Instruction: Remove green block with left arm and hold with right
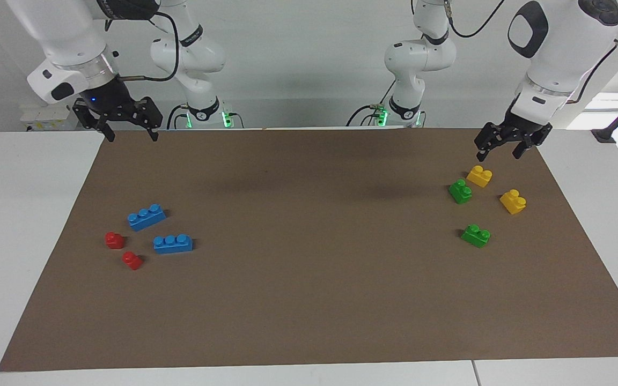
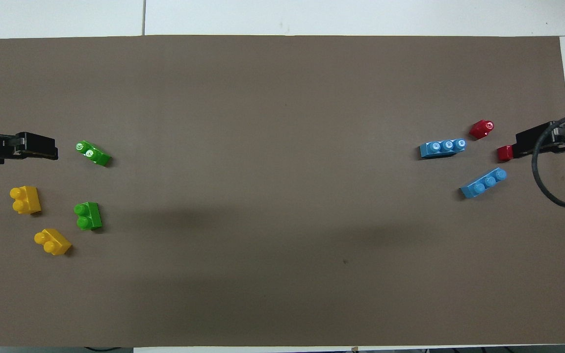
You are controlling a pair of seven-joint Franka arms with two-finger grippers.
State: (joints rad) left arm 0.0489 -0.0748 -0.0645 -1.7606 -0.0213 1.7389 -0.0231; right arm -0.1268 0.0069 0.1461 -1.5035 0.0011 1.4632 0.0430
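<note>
Two green blocks lie on the brown mat [image 1: 309,300] toward the left arm's end. One green block [image 1: 460,191] [image 2: 86,215] lies nearer to the robots, beside two yellow bricks. The other green block [image 1: 476,235] [image 2: 93,153] lies farther out. My left gripper [image 1: 505,147] [image 2: 49,148] is open and empty, raised above the mat close to this cluster and touching nothing. My right gripper [image 1: 129,131] [image 2: 520,144] is open and empty, raised at the right arm's end of the mat.
Two yellow bricks [image 1: 479,176] [image 1: 513,201] lie beside the green blocks. Two blue three-stud bricks [image 1: 146,217] [image 1: 173,244] and two small red bricks [image 1: 115,240] [image 1: 132,260] lie toward the right arm's end. White table [image 1: 30,241] surrounds the mat.
</note>
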